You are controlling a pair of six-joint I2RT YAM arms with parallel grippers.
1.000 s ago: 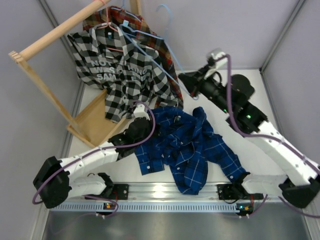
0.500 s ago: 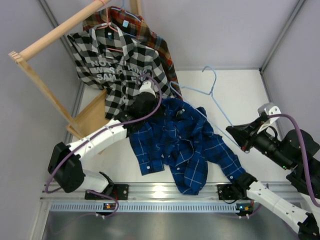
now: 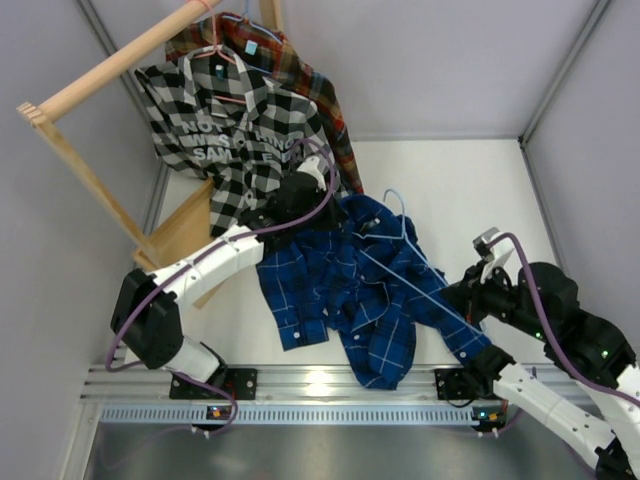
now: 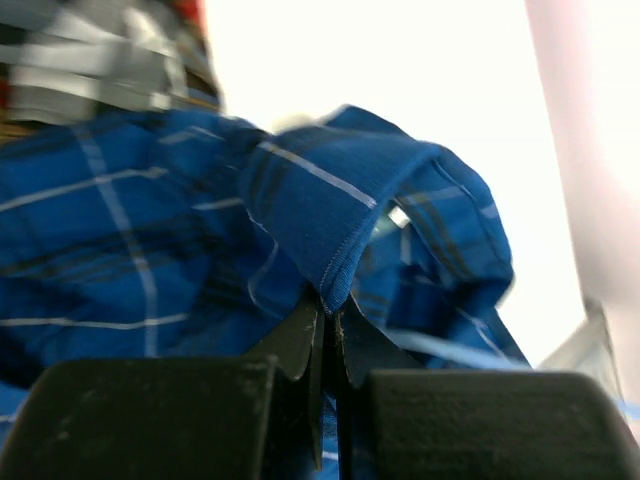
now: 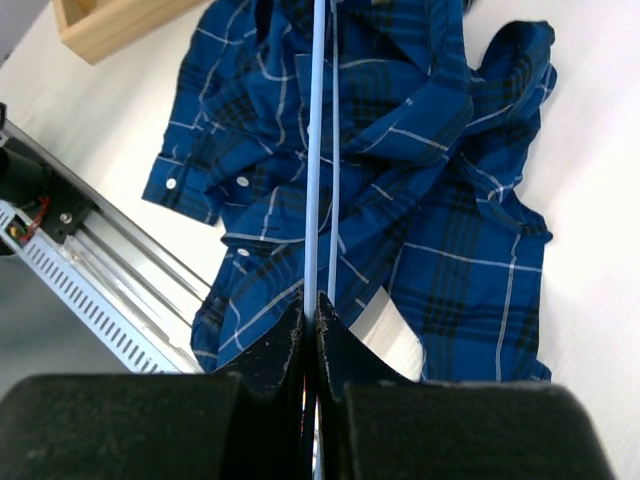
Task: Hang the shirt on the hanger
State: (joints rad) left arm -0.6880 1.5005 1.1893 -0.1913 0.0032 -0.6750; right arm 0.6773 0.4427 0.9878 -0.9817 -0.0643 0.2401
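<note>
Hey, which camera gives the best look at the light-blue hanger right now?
Top external: the hanger shows its hook and its wires over the shirt. Right wrist sees it edge-on, as two thin lines running out from the shut jaws of the right gripper. Left wrist shows at most a blurred pale streak.

pale walls, wooden rack, white table

3 shirts: blue plaid, black-white check, red-brown plaid. 3 hangers: light-blue, pink, blue. 1 wooden rack.
</note>
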